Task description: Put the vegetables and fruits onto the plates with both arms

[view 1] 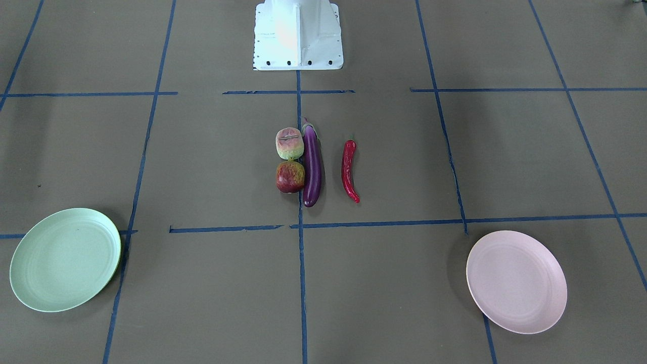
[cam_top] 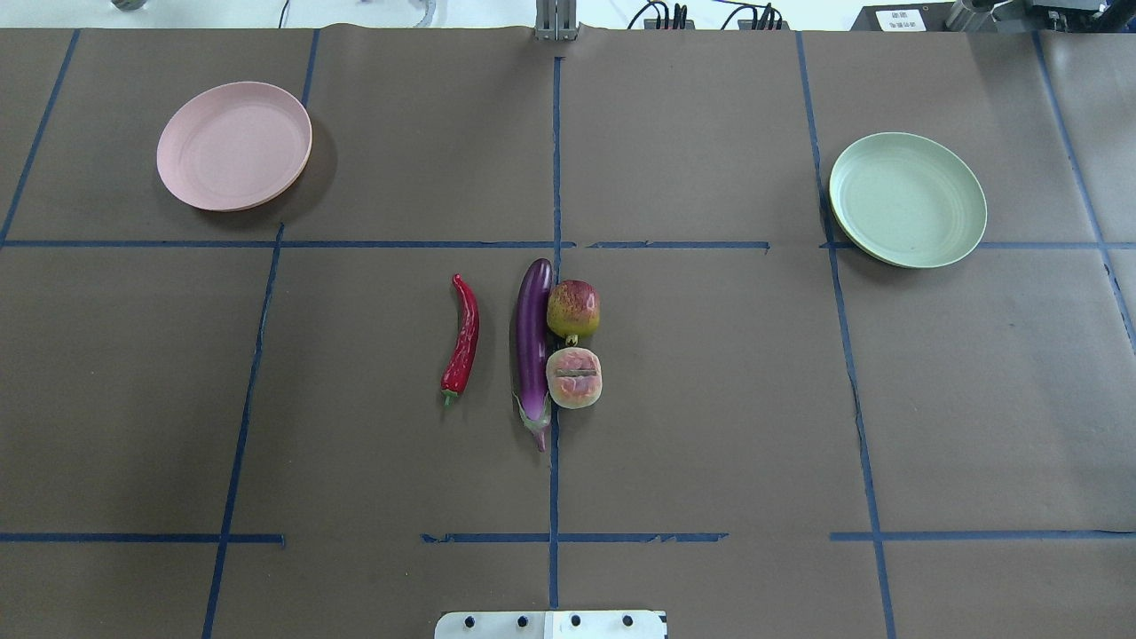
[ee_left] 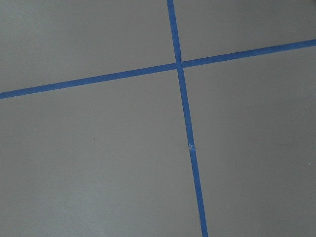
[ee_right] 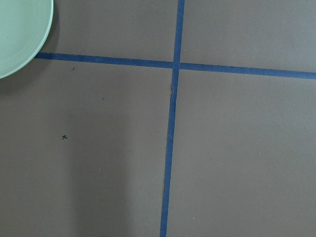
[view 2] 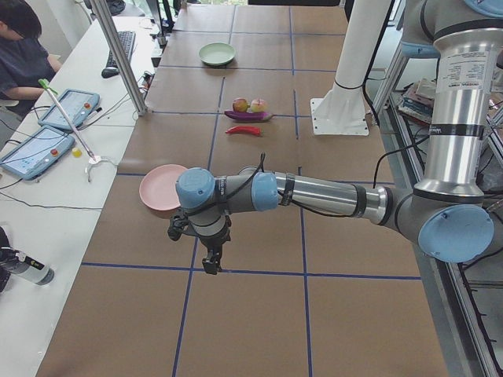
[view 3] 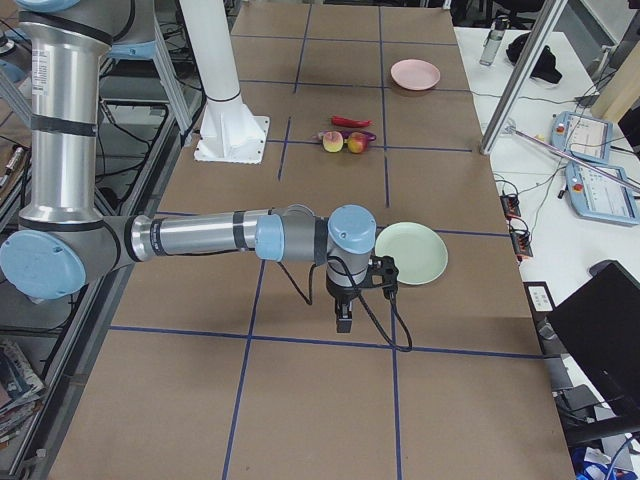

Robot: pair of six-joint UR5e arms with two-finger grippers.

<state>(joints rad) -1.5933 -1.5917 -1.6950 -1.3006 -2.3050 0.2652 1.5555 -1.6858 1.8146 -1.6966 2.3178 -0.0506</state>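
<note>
The purple eggplant (cam_top: 532, 346) lies at the table's middle. The pomegranate (cam_top: 573, 309) and the bumpy pink-green fruit (cam_top: 574, 378) touch its right side. The red chili (cam_top: 463, 337) lies apart on its left. The pink plate (cam_top: 234, 145) at far left and the green plate (cam_top: 907, 199) at far right hold nothing. My left gripper (view 2: 211, 263) hangs point-down over bare table near the pink plate. My right gripper (view 3: 343, 320) hangs point-down beside the green plate, whose rim shows in the right wrist view (ee_right: 19, 34). I cannot tell whether either is open or shut.
The white base block (view 1: 298, 35) stands at the robot's edge of the table. Blue tape lines (ee_left: 185, 123) cross the brown surface. A side bench with tablets (view 2: 35, 149) and a seated operator (view 2: 23, 47) runs along the far edge, with metal posts (view 2: 118, 55).
</note>
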